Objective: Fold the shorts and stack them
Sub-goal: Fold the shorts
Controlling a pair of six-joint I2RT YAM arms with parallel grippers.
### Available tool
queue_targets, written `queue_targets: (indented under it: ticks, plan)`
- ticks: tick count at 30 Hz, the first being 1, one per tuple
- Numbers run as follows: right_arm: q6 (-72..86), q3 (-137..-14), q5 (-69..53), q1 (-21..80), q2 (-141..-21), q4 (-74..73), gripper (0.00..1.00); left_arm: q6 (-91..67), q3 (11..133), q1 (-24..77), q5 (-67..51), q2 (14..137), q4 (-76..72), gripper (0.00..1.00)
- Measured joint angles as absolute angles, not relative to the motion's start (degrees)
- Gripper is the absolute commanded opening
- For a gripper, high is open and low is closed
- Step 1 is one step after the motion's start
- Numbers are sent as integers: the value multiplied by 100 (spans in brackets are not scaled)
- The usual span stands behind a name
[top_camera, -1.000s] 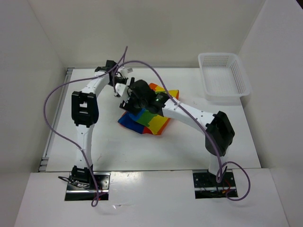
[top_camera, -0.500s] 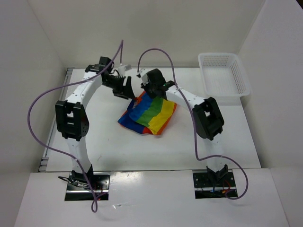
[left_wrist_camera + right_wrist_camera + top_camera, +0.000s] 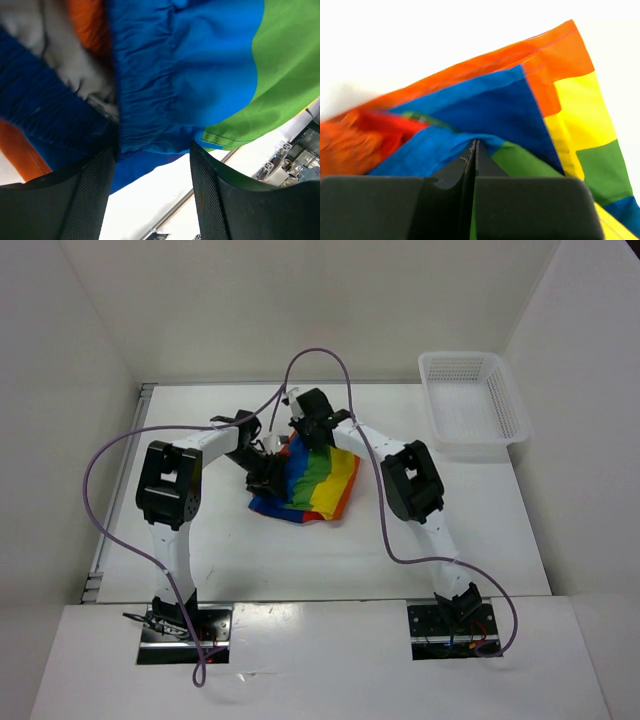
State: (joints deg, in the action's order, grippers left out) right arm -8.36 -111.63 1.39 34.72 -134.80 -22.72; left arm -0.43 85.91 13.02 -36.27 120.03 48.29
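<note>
Overhead view of a white table (image 3: 380, 550) with two robot arms reaching inward from its near edge. The shorts (image 3: 318, 480), striped blue, green, yellow and orange, lie bunched near the middle of the table, not yet folded flat.

The right gripper (image 3: 303, 432) sits at the shorts' 12 o'clock edge. Its wrist camera shows the fingers (image 3: 465, 165) pressed together, with blue cloth puckering toward their tips. It appears to be pinching a fold of the fabric, probably to lift or pull that far edge.

The left gripper (image 3: 268, 470) is low at the shorts' 9 o'clock edge. Its wrist camera shows two dark fingers (image 3: 95, 190) spread apart, framing a gathered blue hem, with bare table visible between them. They have not closed on anything. The placement suggests it is lining up for a second hold, so that both arms can stretch the cloth before folding it.

A white mesh basket (image 3: 475, 447) stands well apart at about 2 o'clock from the shorts, against the far right corner, with nothing visible inside.
</note>
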Motion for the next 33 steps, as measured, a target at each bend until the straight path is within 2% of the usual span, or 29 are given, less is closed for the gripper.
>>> queue_targets:
  ticks: [9,15,17,18,19,23,27,30,33]
  plan:
    - [-532,-13979,425,3568,-15356,-2856,0,-108,8532,1374,-3562,11983,4720,77]
    - [-45,-15039,1170,3782,-15524,-3133,0,-78,8584,1323,-3485,11795,4720,82]
    - [95,-15111,1643,3809,-15393,-3103,4,-21,8814,1260,-3452,11697,4858,86]
    - [169,-15104,1874,3811,-15270,-3092,11,1,8971,1227,-3435,11655,4952,87]
    - [220,-15080,2084,3809,-15135,-3089,13,27,9196,1208,-3430,11631,5085,91]
    - [340,-14153,2762,3765,-13946,-3037,19,-14,10141,1186,-3378,11570,5162,97]
    - [360,-12689,2917,3662,-12427,-2805,31,-25,10807,1170,-3157,11631,5043,99]
    - [364,-11238,2633,3555,-11249,-2593,35,-25,11622,1179,-3046,12171,4954,99]
    - [395,-9690,2053,3369,-10232,-2464,44,-23,12359,1219,-3030,13008,4788,100]
